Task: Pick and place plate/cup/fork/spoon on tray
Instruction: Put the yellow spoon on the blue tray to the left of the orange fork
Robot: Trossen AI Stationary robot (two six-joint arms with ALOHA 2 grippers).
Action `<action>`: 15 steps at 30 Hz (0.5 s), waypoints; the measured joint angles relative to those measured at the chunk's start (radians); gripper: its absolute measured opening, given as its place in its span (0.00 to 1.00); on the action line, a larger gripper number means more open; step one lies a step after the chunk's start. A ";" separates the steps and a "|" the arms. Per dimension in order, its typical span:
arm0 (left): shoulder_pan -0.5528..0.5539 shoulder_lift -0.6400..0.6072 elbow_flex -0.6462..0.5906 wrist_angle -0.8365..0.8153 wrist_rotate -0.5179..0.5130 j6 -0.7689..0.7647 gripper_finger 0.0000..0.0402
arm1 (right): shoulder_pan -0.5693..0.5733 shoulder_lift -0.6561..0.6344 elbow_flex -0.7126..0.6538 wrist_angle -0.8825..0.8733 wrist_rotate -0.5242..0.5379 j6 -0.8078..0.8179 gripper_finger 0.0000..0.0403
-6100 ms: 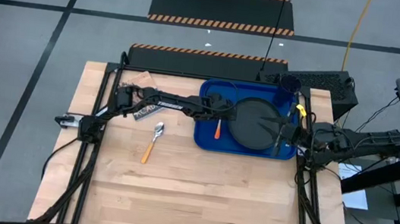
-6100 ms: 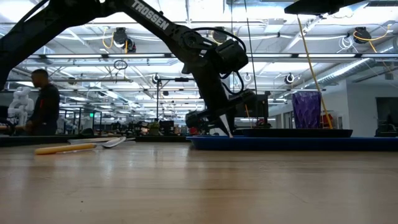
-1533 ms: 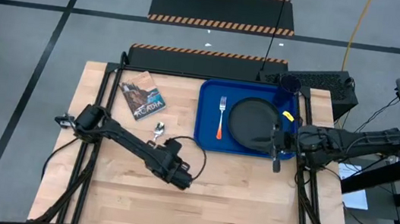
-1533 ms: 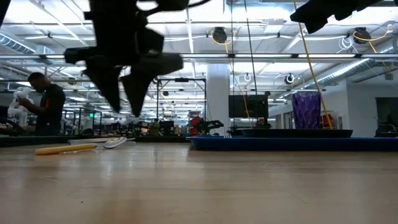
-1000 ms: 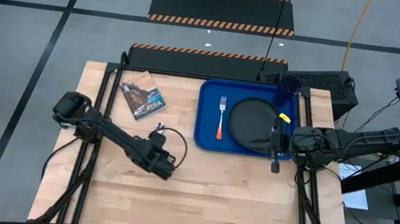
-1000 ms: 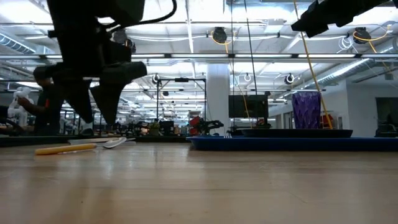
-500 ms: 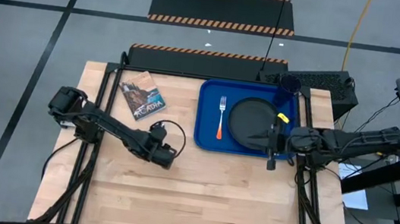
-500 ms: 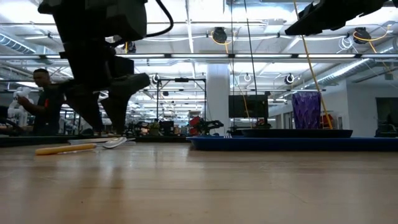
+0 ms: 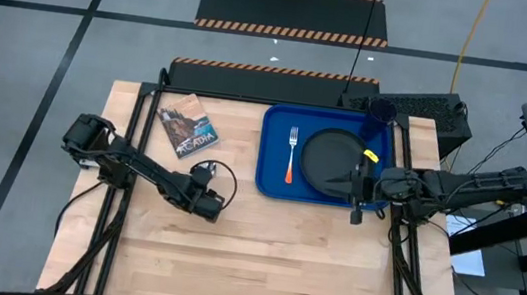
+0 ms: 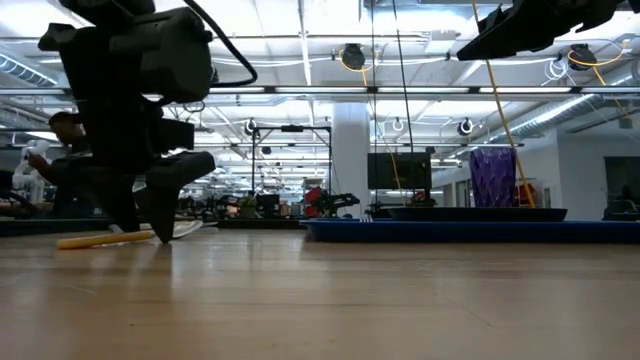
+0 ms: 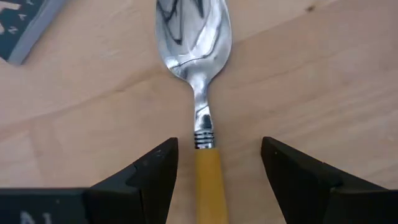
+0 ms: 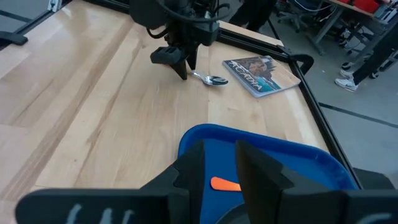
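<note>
The left gripper (image 11: 214, 165) is seen at the table's (image 9: 260, 258) nine-o'clock side, fingers spread wide and lowered astride the spoon's (image 11: 198, 74) orange handle, nothing yet held. A thin handle lying flat may be pinched off-centre and pivot or slip, or the fingertips may scrape the wood. Farther off, at two o'clock, the tray (image 9: 272, 174) already carries the fork (image 9: 291, 153), plate (image 9: 327, 160) and cup (image 9: 381, 112). The right gripper (image 9: 356, 194) hangs partly open and empty over the tray's near right rim; a collision is possible there during delivery.
</note>
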 joint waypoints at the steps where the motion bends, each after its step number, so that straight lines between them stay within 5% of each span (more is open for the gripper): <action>1: 0.000 -0.002 -0.012 0.019 -0.005 0.000 0.58 | 0.000 0.000 0.000 0.000 0.000 0.000 0.21; 15: 0.008 -0.067 -0.056 0.082 0.018 -0.009 0.58 | 0.000 0.000 0.000 0.000 -0.001 0.016 0.21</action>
